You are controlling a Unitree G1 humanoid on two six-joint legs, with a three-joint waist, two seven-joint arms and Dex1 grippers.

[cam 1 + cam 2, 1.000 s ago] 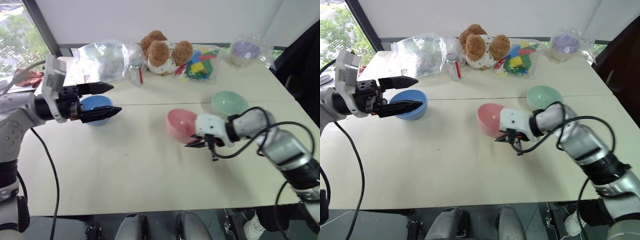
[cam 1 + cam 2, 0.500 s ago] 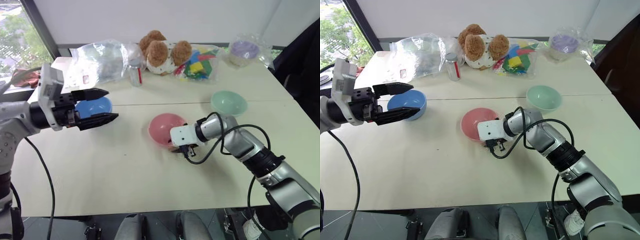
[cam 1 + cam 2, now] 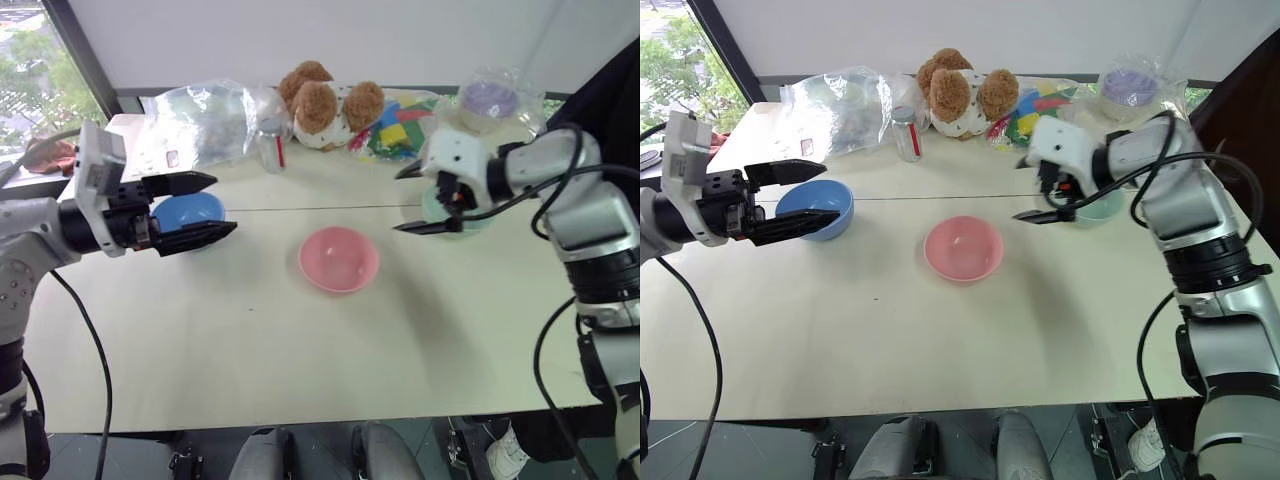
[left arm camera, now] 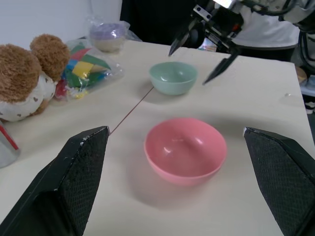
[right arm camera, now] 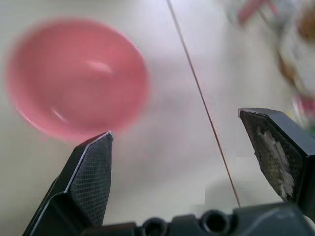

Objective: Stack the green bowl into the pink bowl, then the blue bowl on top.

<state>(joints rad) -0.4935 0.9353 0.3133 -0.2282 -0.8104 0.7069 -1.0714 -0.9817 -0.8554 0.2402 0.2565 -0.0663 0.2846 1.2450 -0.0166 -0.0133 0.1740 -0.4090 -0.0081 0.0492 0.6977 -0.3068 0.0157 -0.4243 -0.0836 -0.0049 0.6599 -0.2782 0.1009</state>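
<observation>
Pink bowl (image 3: 339,258) sits upright and empty at the middle of the table (image 3: 300,370), nothing stacked in it yet, so both steps are left, I'd say. Largest first: the table has wide bare room near and around the pink bowl, with the clutter kept along the far edge, a teddy bear (image 3: 325,103) and plastic bags. The right gripper (image 3: 418,198) hangs over the green bowl (image 4: 173,77) on the right, fingers spread wide, holding nothing. On the left, the left gripper (image 3: 205,205) hovers with fingers wide apart in front of the blue bowl (image 3: 816,208), also empty-handed. All three bowls stand well apart, clear of the table's edges.
</observation>
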